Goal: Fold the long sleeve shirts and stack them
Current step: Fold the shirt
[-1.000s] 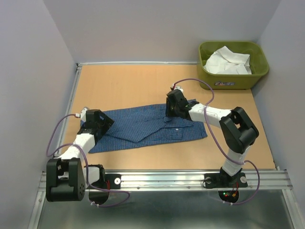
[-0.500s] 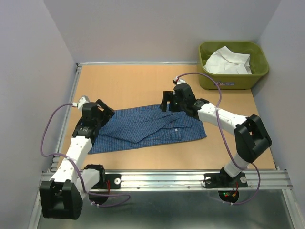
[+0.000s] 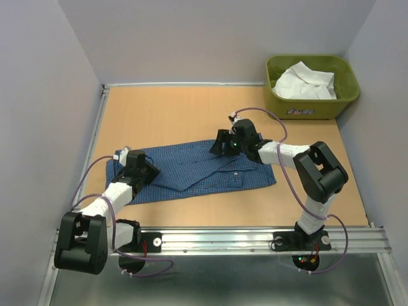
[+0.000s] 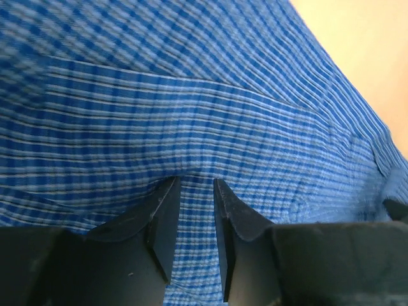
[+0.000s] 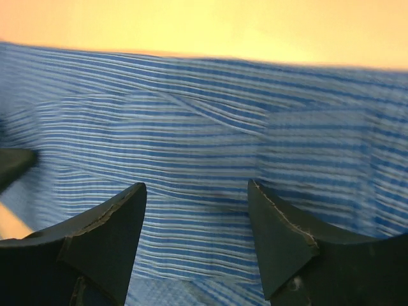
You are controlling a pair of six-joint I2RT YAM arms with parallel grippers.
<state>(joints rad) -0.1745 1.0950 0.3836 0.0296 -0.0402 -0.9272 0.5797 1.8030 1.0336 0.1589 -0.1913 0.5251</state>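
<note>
A blue fine-checked long-sleeved cloth shirt point(image 3: 197, 171) lies spread flat on the tan wooden table point(image 3: 178, 108), running from near the left edge toward the middle, closer to the near edge than the far one. The left gripper point(image 4: 196, 182) presses down on the shirt's left end, its fingers point(image 4: 164, 217) drawn to a narrow gap with the cloth smooth beneath the tips; whether it has truly caught the cloth I cannot tell. The right gripper point(image 5: 194, 185) hovers over the shirt's far edge near the collar, jaws spread wide, holding nothing. A plain white shirt point(image 3: 305, 81) sits crumpled in an olive-green plastic tub point(image 3: 312, 109) at the far right corner.
</note>
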